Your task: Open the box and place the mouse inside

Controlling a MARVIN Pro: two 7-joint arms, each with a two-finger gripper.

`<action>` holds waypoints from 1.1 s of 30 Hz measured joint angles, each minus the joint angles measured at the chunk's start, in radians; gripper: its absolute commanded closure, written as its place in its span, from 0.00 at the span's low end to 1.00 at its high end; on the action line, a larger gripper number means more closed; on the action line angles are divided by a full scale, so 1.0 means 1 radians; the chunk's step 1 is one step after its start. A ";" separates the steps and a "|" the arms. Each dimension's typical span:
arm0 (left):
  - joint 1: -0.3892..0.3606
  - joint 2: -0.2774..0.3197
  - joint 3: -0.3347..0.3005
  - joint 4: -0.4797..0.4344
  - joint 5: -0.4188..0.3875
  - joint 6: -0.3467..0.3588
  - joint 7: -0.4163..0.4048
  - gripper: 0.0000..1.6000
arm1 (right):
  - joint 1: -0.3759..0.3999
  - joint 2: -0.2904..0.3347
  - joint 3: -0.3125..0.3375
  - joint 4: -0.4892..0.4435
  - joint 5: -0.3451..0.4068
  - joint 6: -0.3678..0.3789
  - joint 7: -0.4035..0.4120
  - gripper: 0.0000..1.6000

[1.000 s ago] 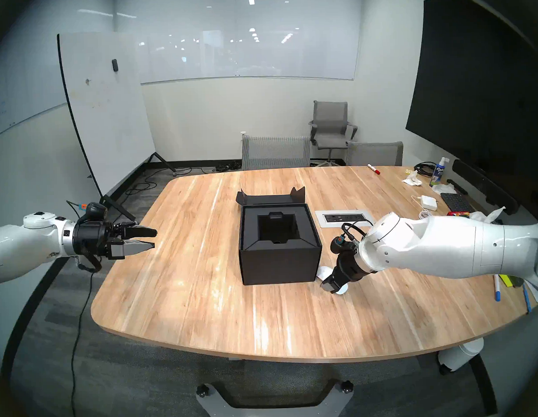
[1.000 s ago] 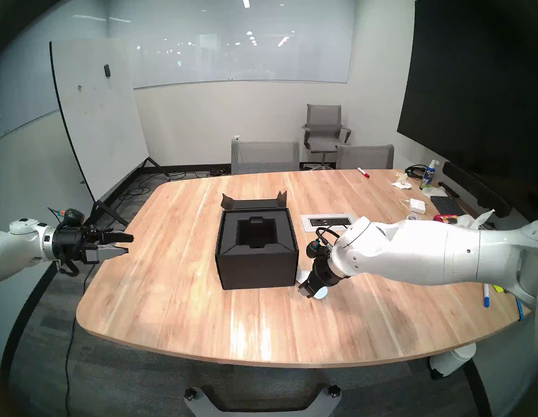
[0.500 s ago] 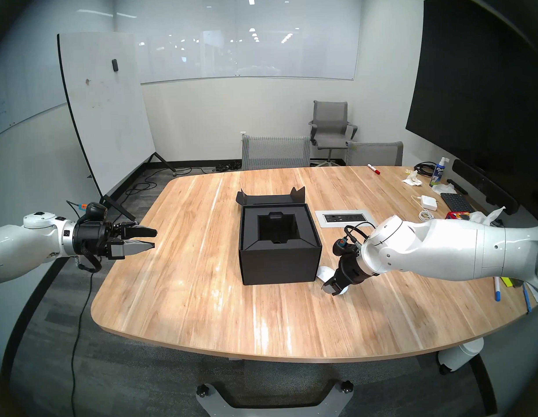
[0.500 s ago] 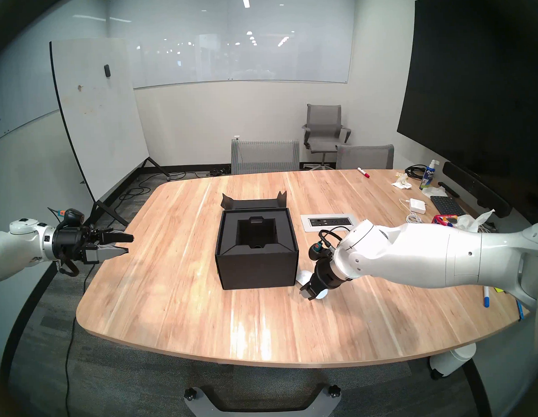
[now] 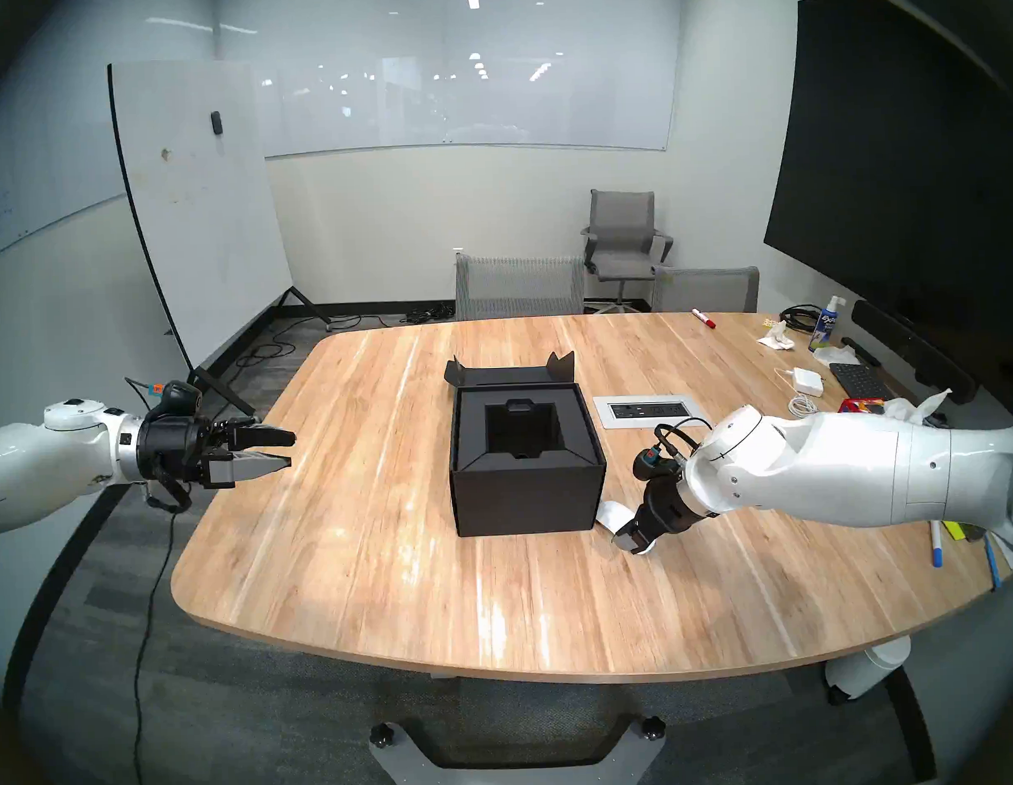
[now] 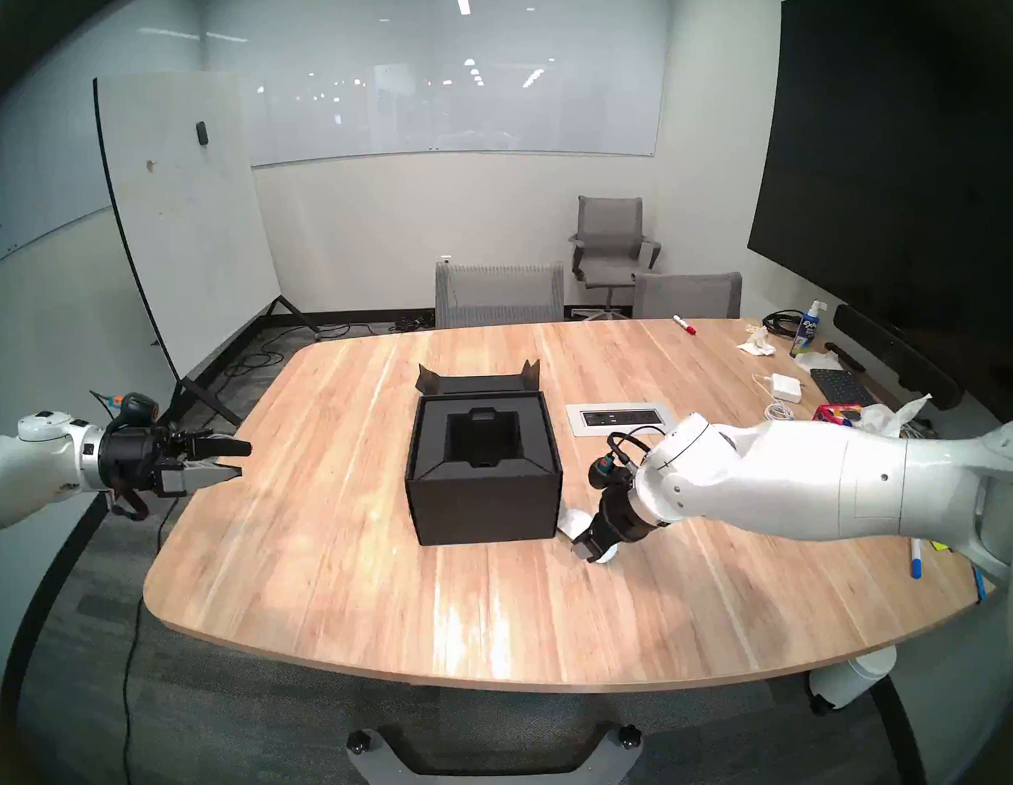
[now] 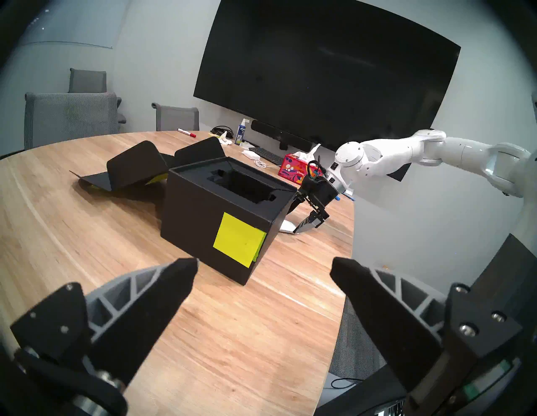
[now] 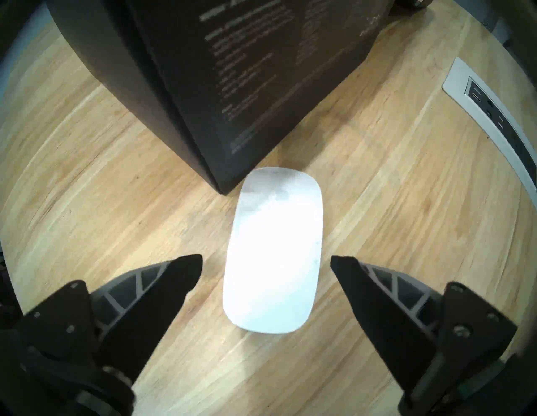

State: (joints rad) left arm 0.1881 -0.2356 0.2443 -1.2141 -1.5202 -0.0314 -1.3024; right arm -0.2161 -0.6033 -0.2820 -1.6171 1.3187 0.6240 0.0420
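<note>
Wooden table (image 5: pixel 384 559): box (image 5: pixel 524 469) open. Right gripper (image 8: pixel 266 263) wide open, empty, straddling mouse (image 8: pixel 274 249); next: lower, close.

Head pair: high, facing down over the worktop (image 5: pixel 384 559), nearly identical | Left wrist: level from the left edge, faces the box (image 7: pixel 220 220) and right gripper (image 7: pixel 308 225) | Right wrist: close above the mouse (image 8: pixel 274 252), box corner shared

"Expo" on spray bottle (image 5: pixel 825 330), far right of table; "Kleenex" on red tissue box (image 7: pixel 294 173). Box (image 8: pixel 232 72) side print too blurred.
</note>
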 measured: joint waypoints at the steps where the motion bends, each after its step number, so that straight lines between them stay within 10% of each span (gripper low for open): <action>1: 0.000 0.000 0.000 0.000 0.000 0.000 0.000 0.00 | -0.001 -0.001 0.000 0.003 -0.002 -0.001 0.003 0.00; 33: 0.000 0.000 0.000 0.000 0.000 0.000 0.000 0.00 | -0.026 -0.052 0.001 0.063 -0.007 -0.031 0.044 0.00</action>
State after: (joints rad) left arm 0.1881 -0.2356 0.2443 -1.2141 -1.5202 -0.0314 -1.3024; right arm -0.2416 -0.6557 -0.2806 -1.5538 1.3122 0.5933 0.0862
